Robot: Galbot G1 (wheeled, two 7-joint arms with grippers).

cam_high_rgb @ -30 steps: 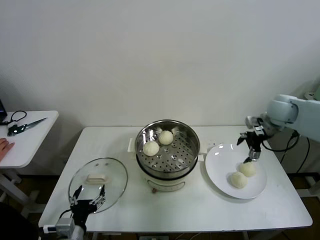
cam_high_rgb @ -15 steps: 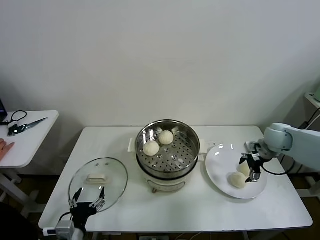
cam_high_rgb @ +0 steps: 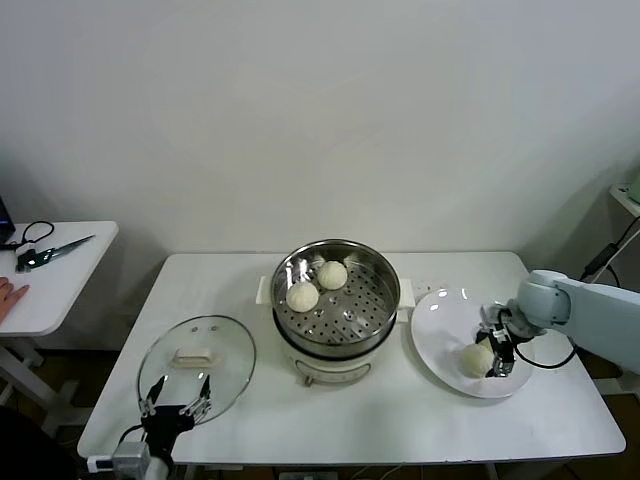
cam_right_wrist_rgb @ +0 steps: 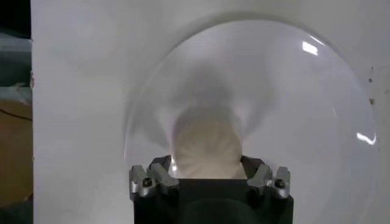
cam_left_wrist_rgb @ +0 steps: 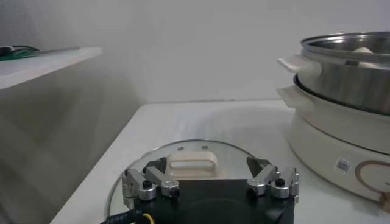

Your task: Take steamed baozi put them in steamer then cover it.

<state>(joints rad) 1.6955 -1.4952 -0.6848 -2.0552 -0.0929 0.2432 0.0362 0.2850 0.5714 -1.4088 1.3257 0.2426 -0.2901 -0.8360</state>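
The steamer [cam_high_rgb: 340,345] stands mid-table with two baozi [cam_high_rgb: 302,296] [cam_high_rgb: 332,274] on its perforated tray; its steel wall [cam_left_wrist_rgb: 341,73] also shows in the left wrist view. My right gripper [cam_high_rgb: 497,355] is down on the white plate [cam_high_rgb: 440,320]. There its fingers press both sides of a baozi [cam_right_wrist_rgb: 207,146] that rests on the plate [cam_right_wrist_rgb: 292,91]. In the head view one baozi [cam_high_rgb: 477,359] shows right against that gripper. The glass cover [cam_high_rgb: 225,345] lies flat at the front left. My left gripper [cam_high_rgb: 180,388] [cam_left_wrist_rgb: 207,165] hovers open at its near edge, short of the cream handle [cam_left_wrist_rgb: 192,163].
A small side table [cam_high_rgb: 60,280] to the left carries scissors [cam_high_rgb: 55,247], and a person's hand [cam_high_rgb: 8,295] rests on it. The wall stands close behind the main table.
My right gripper has come down from above the plate and toward the front, and its fingers have closed in on a baozi. The left arm has stayed where it was.
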